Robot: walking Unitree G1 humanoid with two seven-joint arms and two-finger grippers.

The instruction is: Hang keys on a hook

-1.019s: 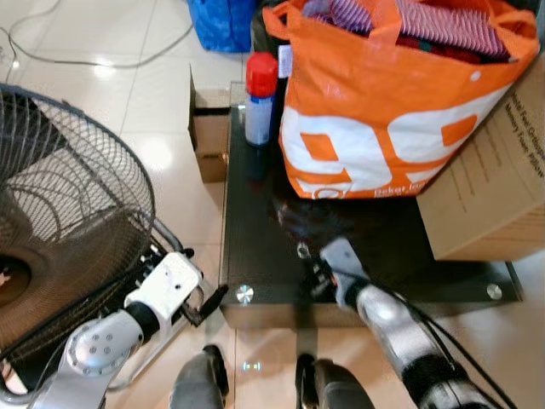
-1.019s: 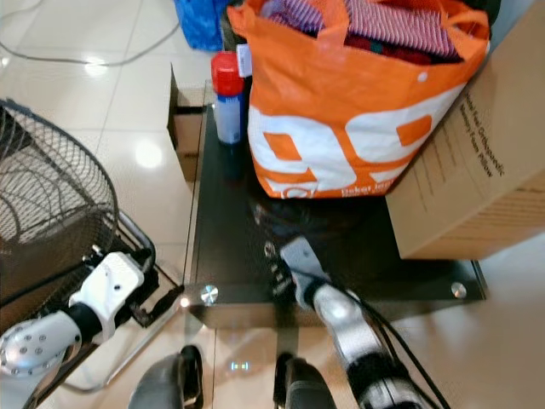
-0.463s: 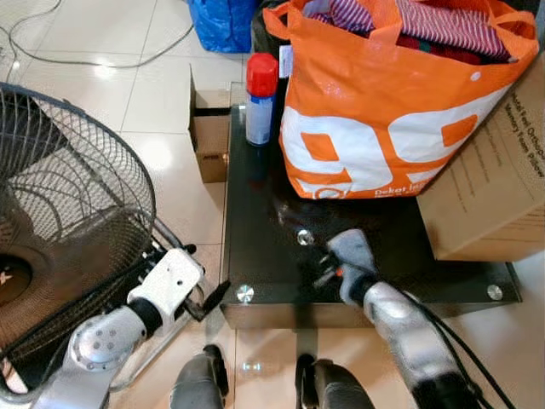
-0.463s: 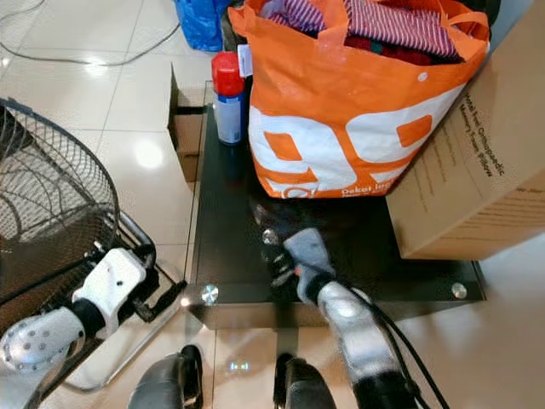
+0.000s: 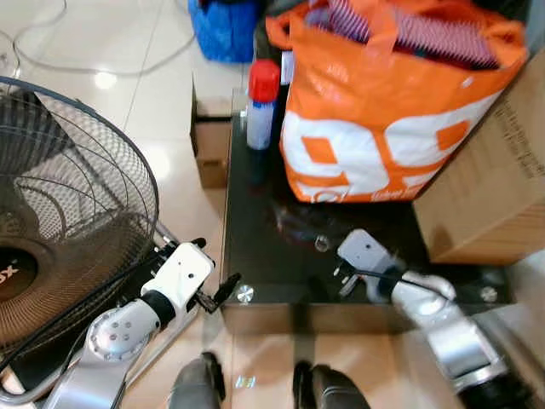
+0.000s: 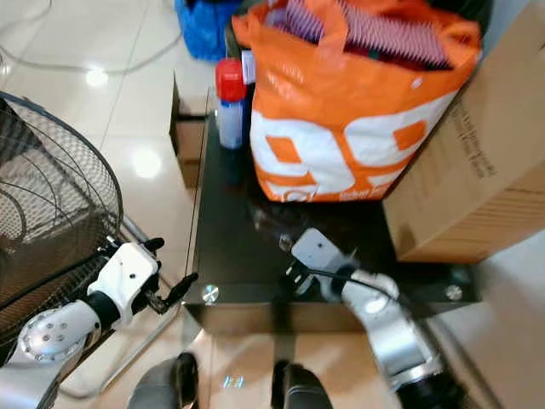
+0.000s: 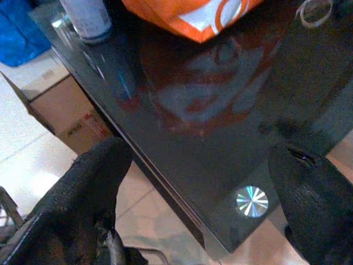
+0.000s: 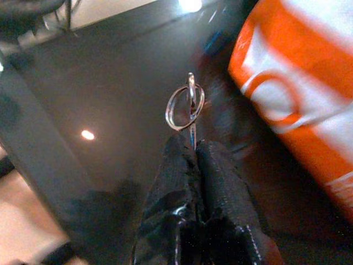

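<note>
I count one dark glass table (image 5: 255,256) in front of me, with one orange bag (image 5: 383,119), one red-capped spray can (image 5: 261,102) and one cardboard box (image 5: 494,187) on it. There is one fan (image 5: 68,221) on my left and one small carton (image 5: 209,145) on the floor beside the table.

My right gripper (image 8: 190,149) has its two fingers pinched tight on the keys (image 8: 186,105), whose one ring stands up past the fingertips, above the glass near the bag's foot; in the left eye view the ring (image 5: 322,244) sits just ahead of the white wrist.

My left gripper (image 7: 198,182) is spread wide, empty, off the table's near left corner.

Against half a second ago, my right wrist sits further right and the ring has come with it; the left arm has crept closer to the corner.
</note>
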